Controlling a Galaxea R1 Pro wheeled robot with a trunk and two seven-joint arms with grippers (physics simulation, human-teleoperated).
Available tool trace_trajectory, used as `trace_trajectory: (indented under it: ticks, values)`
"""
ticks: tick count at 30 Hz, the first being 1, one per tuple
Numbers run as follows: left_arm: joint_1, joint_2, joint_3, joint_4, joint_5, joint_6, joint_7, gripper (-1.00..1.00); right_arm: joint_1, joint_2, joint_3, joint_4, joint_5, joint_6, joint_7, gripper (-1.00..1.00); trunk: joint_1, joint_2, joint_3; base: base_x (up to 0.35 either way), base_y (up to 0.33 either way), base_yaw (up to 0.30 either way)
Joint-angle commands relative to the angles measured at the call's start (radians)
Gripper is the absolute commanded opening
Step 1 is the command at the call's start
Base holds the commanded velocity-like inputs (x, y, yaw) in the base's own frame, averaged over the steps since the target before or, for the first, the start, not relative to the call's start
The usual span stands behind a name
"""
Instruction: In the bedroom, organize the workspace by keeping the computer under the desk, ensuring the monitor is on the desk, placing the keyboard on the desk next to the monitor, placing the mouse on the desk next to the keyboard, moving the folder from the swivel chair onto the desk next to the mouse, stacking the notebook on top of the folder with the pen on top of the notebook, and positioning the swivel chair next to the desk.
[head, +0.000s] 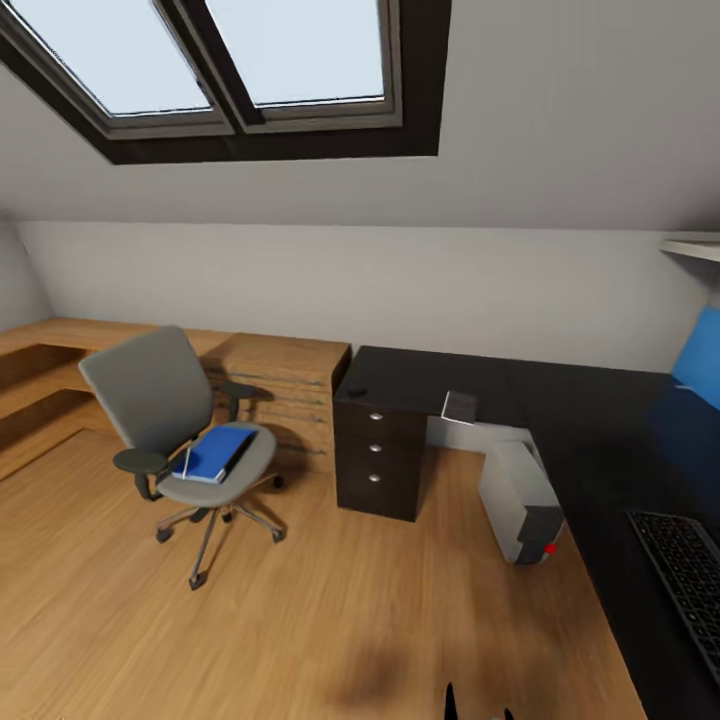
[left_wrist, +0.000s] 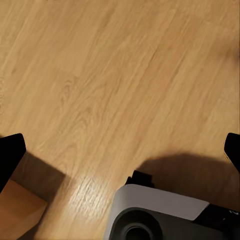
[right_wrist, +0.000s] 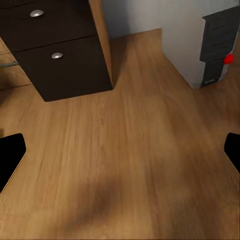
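Keyboard (head: 685, 580) on desk (head: 600, 440), no readable writing

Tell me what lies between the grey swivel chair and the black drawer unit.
Head view: bare wooden floor separates the grey swivel chair from the black drawer unit.

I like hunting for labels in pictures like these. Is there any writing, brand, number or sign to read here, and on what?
None can be read.
Keyboard: key markings too blurred to make out.
Computer: a red spot on its front, no lettering.
Blue folder on the swivel chair: plain cover.
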Motion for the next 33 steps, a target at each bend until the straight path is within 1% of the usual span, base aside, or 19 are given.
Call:
trace_trajectory:
  ticks: [1,22,25,33]
  values:
    - [0.000,0.001,-0.008,-0.002,0.011,-0.003,0.007,1.00,-0.001,0.000,0.008,0.001,-0.009,-0.003,0.000,1.00,-0.003,0.007,0.002,0.322,-0.084,0.286]
    - [0.000,0.001,-0.008,-0.002,0.010,-0.002,0.007,1.00,-0.001,0.000,0.008,-0.001,-0.008,-0.003,0.000,1.00,-0.084,0.154,0.068,0.322,-0.083,0.283]
    - [0.000,0.001,-0.008,-0.002,0.010,-0.002,0.007,1.00,-0.001,-0.002,0.006,-0.002,-0.008,-0.003,0.000,1.00,-0.095,0.175,0.077,0.322,-0.096,0.102]
    - [0.000,0.001,-0.008,-0.002,0.009,-0.003,0.007,1.00,-0.001,-0.004,0.005,-0.002,-0.011,-0.001,0.000,1.00,-0.126,0.231,0.103,0.322,-0.100,0.007]
